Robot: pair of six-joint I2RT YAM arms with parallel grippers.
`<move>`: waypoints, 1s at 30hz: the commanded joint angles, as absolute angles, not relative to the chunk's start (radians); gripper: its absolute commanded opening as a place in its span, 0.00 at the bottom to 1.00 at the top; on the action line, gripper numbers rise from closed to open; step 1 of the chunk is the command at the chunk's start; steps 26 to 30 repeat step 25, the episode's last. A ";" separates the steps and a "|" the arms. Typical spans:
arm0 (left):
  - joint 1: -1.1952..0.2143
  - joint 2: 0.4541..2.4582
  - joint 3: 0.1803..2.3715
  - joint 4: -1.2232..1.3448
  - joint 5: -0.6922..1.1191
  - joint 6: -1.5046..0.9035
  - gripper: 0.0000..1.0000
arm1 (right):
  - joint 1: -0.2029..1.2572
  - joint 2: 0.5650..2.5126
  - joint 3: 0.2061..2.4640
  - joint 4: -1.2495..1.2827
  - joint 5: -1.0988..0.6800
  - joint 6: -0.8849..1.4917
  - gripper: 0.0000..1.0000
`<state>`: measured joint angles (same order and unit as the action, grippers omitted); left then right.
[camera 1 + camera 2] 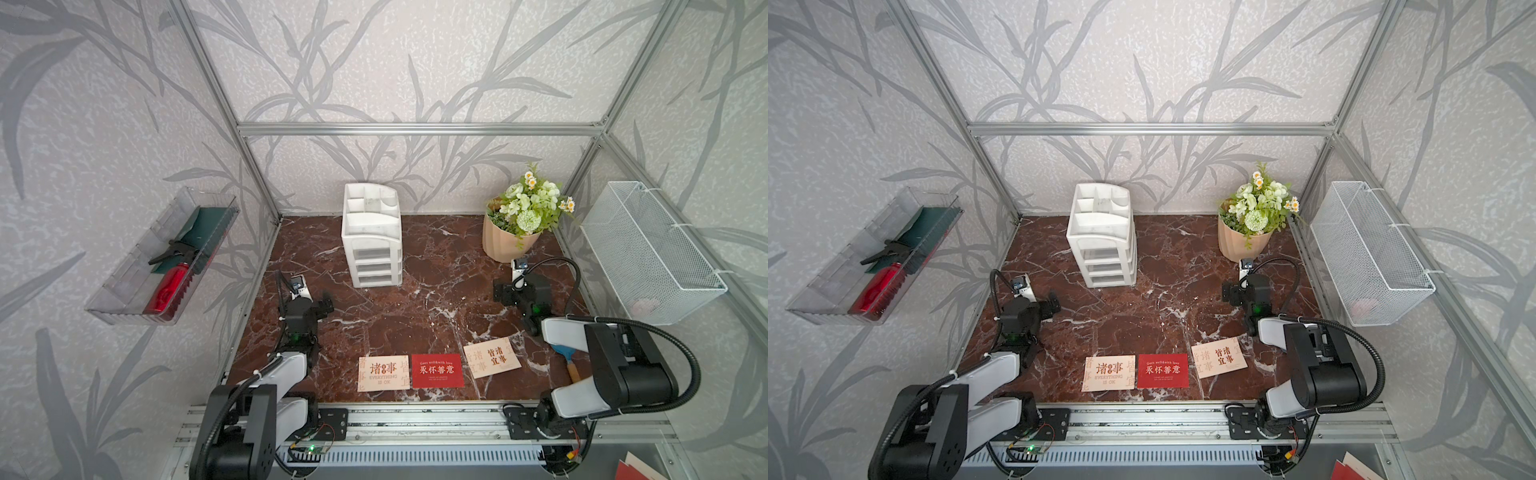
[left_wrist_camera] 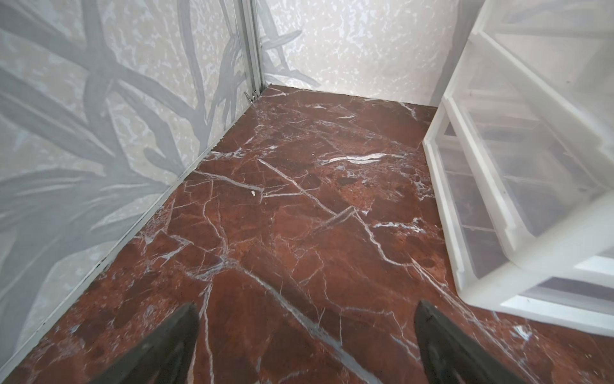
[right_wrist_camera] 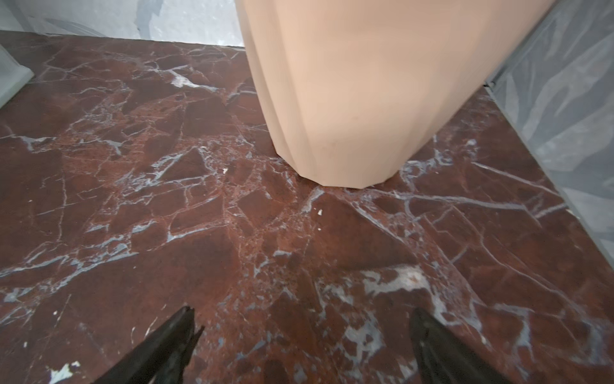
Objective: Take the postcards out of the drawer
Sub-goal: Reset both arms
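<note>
Three postcards lie flat on the marble table near its front edge in both top views: a pale peach one (image 1: 383, 372) (image 1: 1108, 373), a red one (image 1: 437, 370) (image 1: 1163, 370) and a tilted pale peach one (image 1: 492, 357) (image 1: 1219, 359). The white organiser (image 1: 372, 241) (image 1: 1102, 237) stands at the back, its drawer (image 1: 375, 266) fronts pushed in. My left gripper (image 1: 326, 303) (image 2: 307, 309) hovers open and empty to the organiser's (image 2: 515, 199) left. My right gripper (image 1: 500, 293) (image 3: 303, 312) is open and empty in front of the flower pot.
A peach flower pot (image 1: 505, 243) (image 3: 349, 99) stands at the back right. A clear wall shelf (image 1: 124, 286) on the left holds a red bottle (image 1: 170, 286). A white wire basket (image 1: 648, 253) hangs on the right wall. A blue-headed tool (image 1: 566, 353) lies under the right arm.
</note>
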<state>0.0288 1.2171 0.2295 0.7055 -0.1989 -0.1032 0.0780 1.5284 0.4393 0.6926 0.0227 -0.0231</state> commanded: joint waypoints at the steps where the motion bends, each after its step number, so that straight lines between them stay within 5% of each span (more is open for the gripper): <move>1: 0.053 1.366 0.297 0.897 -0.165 -0.093 0.99 | 0.074 1.561 0.401 0.891 -0.057 -0.064 0.99; 5: 0.060 1.564 0.343 1.013 -0.128 -0.093 0.99 | 0.064 1.576 0.363 0.981 -0.078 -0.062 0.99; 9: 0.049 1.525 0.389 0.851 -0.104 -0.075 0.99 | 0.064 1.582 0.369 0.980 -0.066 -0.058 0.99; 30: 0.049 1.563 0.375 0.942 -0.072 -0.038 0.99 | 0.071 1.586 0.378 0.972 -0.074 -0.069 0.99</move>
